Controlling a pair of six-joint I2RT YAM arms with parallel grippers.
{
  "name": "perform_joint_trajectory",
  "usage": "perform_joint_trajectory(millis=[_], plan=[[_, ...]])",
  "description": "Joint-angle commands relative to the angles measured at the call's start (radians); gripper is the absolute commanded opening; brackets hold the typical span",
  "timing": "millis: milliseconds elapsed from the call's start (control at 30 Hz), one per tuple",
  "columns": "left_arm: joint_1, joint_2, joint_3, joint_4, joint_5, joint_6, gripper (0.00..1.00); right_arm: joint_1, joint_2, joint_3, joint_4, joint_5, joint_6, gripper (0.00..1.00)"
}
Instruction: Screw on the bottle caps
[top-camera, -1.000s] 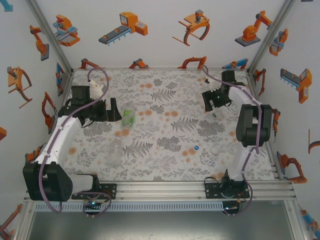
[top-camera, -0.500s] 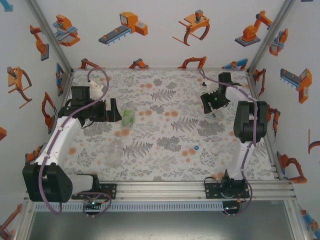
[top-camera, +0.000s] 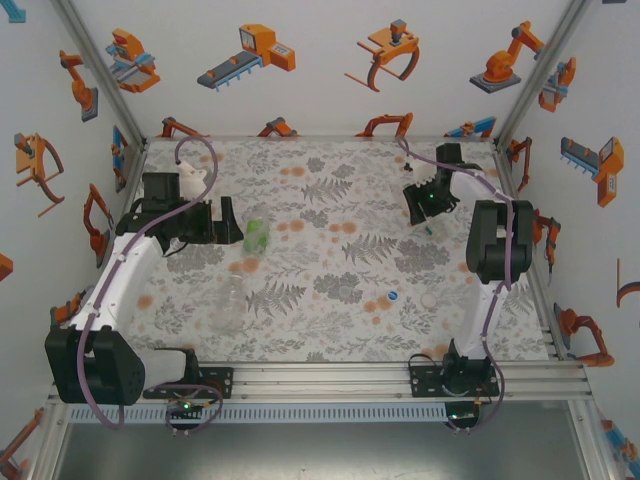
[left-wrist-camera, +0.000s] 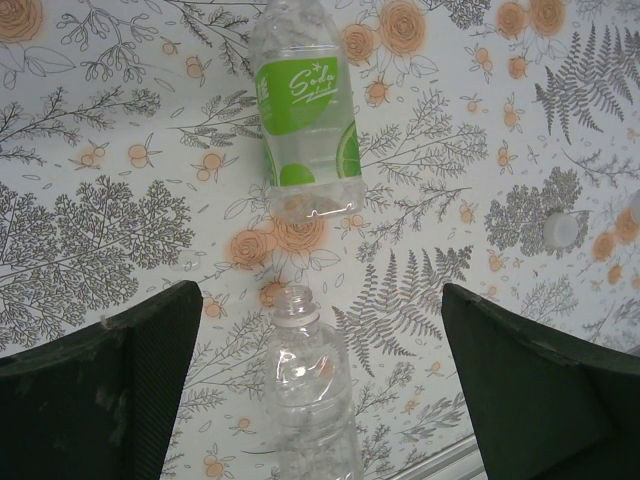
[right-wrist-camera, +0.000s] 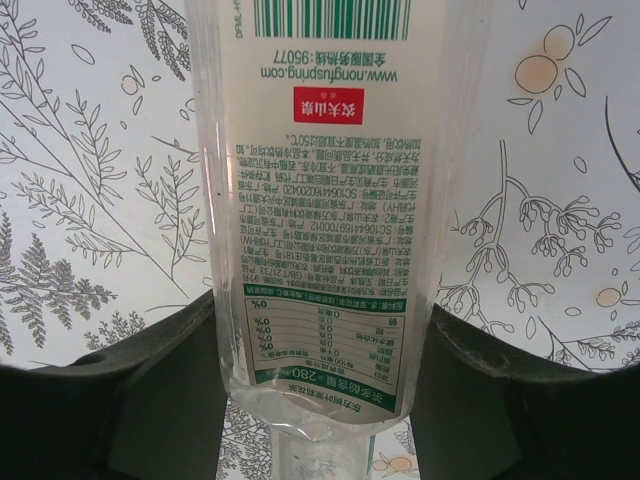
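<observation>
My right gripper (right-wrist-camera: 325, 400) is shut on the slim white-label bottle (right-wrist-camera: 325, 200), a finger pressed against each side. In the top view that gripper (top-camera: 425, 205) is at the back right of the table. My left gripper (left-wrist-camera: 320, 330) hangs open behind the plain bottle (left-wrist-camera: 310, 400), whose neck is uncapped. The green-label bottle (left-wrist-camera: 305, 110) lies just beyond it. From above, the left gripper (top-camera: 222, 228) is beside the green-label bottle (top-camera: 257, 235), and the plain bottle (top-camera: 232, 300) is nearer the front. A blue cap (top-camera: 393, 296) and a white cap (top-camera: 429, 300) lie loose at the front right.
The floral table cover (top-camera: 330, 330) runs out to the metal frame rail (top-camera: 330, 375) at the near edge. Patterned walls close in the left, right and back sides. The white cap (left-wrist-camera: 560, 230) lies off to the side of the left gripper's far finger.
The right gripper's jaws have closed in onto the white-label bottle and the arm has shifted slightly toward the back. The left arm has not moved.
</observation>
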Motion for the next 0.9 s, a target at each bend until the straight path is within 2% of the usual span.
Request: perform_joint_trajectory(millis=[0, 200, 267, 467, 633, 867], plan=[[0.004, -0.022, -0.01, 0.001, 0.02, -0.003, 0.97, 0.007, 0.006, 0.021, -0.019, 0.011, -0.014, 0.51], [0.004, -0.032, 0.011, 0.003, -0.036, -0.044, 0.97, 0.026, -0.079, -0.014, 0.01, -0.001, -0.022, 0.46], [0.003, -0.038, 0.017, 0.01, -0.037, -0.053, 0.97, 0.036, -0.126, -0.039, 0.038, -0.023, -0.019, 0.42], [-0.002, -0.024, 0.072, -0.028, 0.038, -0.062, 0.98, 0.11, -0.263, -0.093, 0.075, -0.092, -0.052, 0.29], [-0.014, -0.021, 0.145, -0.103, 0.14, -0.017, 1.0, 0.246, -0.363, -0.144, 0.092, -0.097, -0.185, 0.26], [-0.038, -0.074, 0.239, -0.163, 0.256, 0.025, 1.0, 0.462, -0.502, -0.234, 0.179, -0.035, -0.378, 0.25]])
